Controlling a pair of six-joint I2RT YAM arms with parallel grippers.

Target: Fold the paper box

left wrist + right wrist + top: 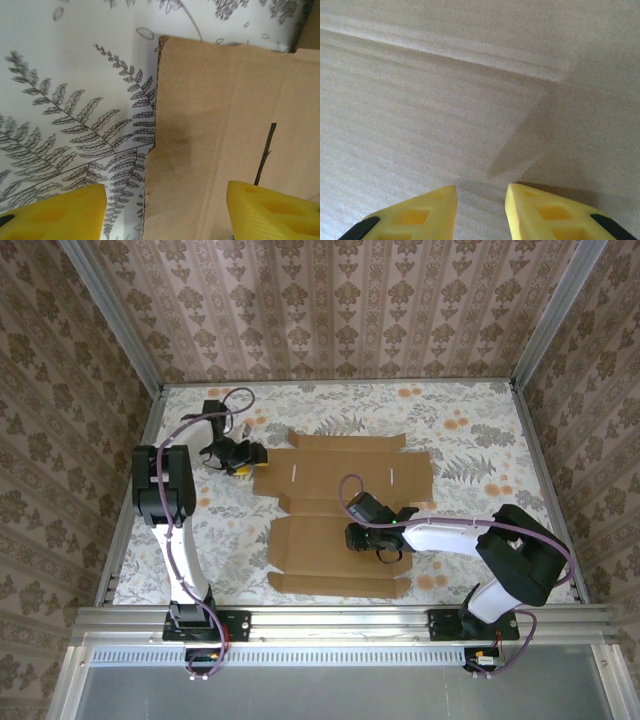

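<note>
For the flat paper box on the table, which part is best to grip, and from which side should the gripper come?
Probably the left edge flap of the paper box. It lies flat, so the middle offers nothing to pinch. The left gripper, jaws apart, already straddles that edge: one finger over cardboard, the other over the table. Come from the left, low, sliding under the edge.

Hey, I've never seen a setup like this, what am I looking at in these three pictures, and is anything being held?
These are two robot arms bolted to the near edge of a table with a floral cover. The overhead picture shows a flat, unfolded paper box lying on it. The other two pictures come from cameras on the wrists, with yellow fingers at the bottom. The left gripper has its jaws apart, straddling the box's left edge. The right gripper points at the cardboard's middle, jaws narrowly apart. Nothing looks held yet.
</note>
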